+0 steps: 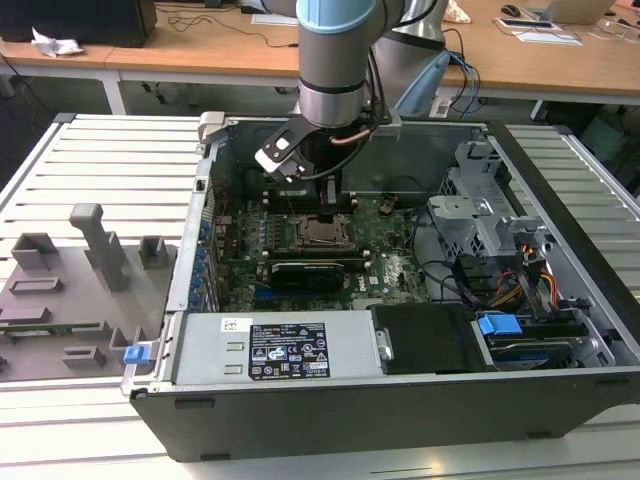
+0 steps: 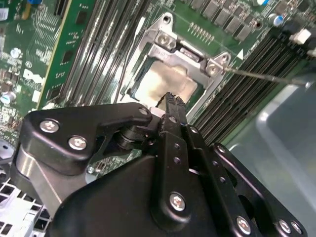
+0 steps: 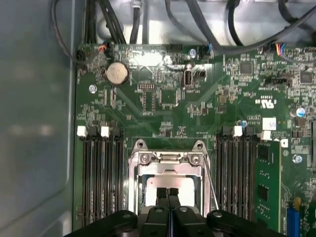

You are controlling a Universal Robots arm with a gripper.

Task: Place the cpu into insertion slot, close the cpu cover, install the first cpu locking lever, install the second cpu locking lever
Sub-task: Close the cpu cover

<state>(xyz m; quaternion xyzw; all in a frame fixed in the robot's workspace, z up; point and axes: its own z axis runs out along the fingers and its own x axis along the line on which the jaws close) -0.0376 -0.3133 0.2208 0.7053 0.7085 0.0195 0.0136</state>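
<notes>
My gripper (image 1: 324, 208) reaches down into the open computer case, right over the insertion slot (image 1: 322, 232) on the green motherboard. In both wrist views its black fingertips (image 3: 163, 193) are pressed together, shut, with nothing seen between them. They hover just above the silver top of the cpu (image 3: 186, 190) (image 2: 168, 79), which lies flat in the socket. The cpu cover (image 3: 170, 159) (image 2: 165, 42), a silver frame, lies around the chip. A thin lever rod (image 2: 261, 76) (image 3: 210, 180) sticks out beside the socket.
Long black memory slots (image 3: 101, 177) flank the socket on both sides. A black expansion card (image 1: 305, 270) lies in front of it, then the grey power supply (image 1: 250, 350). A drive cage (image 1: 480, 215) and cables stand to the exterior view's right; a grey fixture plate (image 1: 70, 290) lies outside the case.
</notes>
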